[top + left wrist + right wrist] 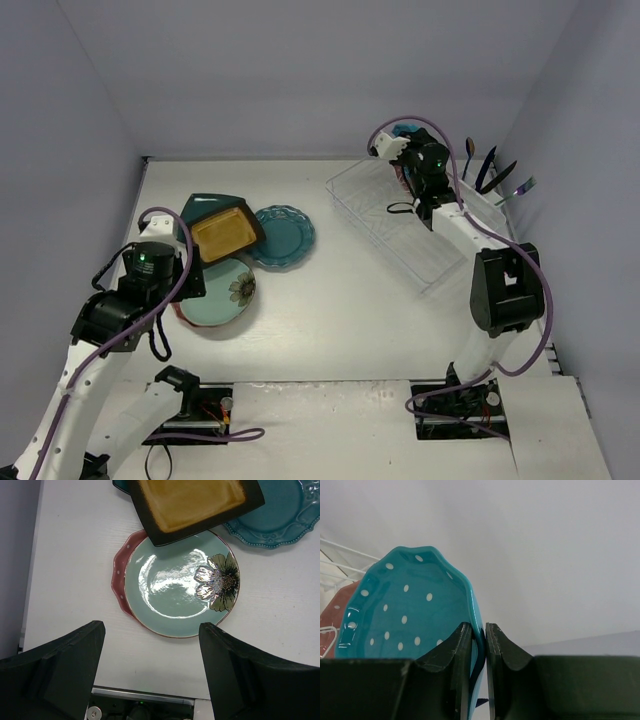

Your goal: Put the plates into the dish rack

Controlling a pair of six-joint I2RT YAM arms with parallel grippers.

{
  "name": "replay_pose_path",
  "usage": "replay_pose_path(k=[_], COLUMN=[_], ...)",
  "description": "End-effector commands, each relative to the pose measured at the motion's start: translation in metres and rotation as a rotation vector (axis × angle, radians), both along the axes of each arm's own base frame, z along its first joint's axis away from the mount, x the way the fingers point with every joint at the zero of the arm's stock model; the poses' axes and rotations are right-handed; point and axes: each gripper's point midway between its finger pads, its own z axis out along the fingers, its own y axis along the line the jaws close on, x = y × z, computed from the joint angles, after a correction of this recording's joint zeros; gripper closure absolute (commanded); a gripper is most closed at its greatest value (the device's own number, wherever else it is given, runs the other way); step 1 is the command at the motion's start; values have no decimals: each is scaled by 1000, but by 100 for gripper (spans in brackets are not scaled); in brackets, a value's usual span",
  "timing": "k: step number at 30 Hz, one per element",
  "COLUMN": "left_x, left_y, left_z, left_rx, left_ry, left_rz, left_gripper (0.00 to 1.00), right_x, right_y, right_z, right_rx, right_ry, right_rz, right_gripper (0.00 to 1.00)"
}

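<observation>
My right gripper (398,146) (485,630) is shut on the rim of the teal-blue dotted plate (410,610), holding it on edge above the far end of the clear dish rack (400,220). A reddish-pink plate (337,607) stands in the rack behind it. My left gripper (152,630) is open and empty, hovering just short of the mint flower plate (175,585), which lies on a pink dotted plate (119,570). The black-rimmed mustard plate (195,502) overlaps the mint one and rests on a dark teal squarish plate (205,205).
A teal scalloped round plate (284,237) (280,515) lies to the right of the pile. Dark utensils (488,170) stand at the rack's far right end. Walls close the table in at the back and on both sides.
</observation>
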Motion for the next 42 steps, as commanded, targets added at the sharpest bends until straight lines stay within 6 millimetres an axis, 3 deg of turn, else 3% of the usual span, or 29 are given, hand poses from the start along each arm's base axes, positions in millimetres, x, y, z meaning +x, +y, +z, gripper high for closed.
replay_pose_path(k=[1, 6, 14, 22, 28, 32, 42], left_x=[11, 10, 9, 7, 7, 6, 3], left_y=[-1, 1, 3, 5, 5, 5, 7], left_z=[17, 18, 15, 14, 11, 9, 8], left_rx=[-13, -8, 2, 6, 7, 14, 18], left_ry=[-69, -69, -61, -55, -52, -48, -42], left_rz=[21, 28, 35, 40, 39, 34, 39], left_gripper=[24, 24, 24, 24, 24, 24, 24], right_x=[-14, -9, -11, -19, -22, -23, -15], right_y=[-5, -10, -14, -12, -13, -19, -20], right_z=[104, 84, 79, 105, 104, 96, 49], right_rx=[-38, -110, -138, -202, -228, -214, -75], right_ry=[-363, -347, -381, -468, -455, -436, -337], right_rz=[8, -3, 5, 15, 16, 13, 35], right_gripper=[100, 100, 100, 100, 100, 100, 95])
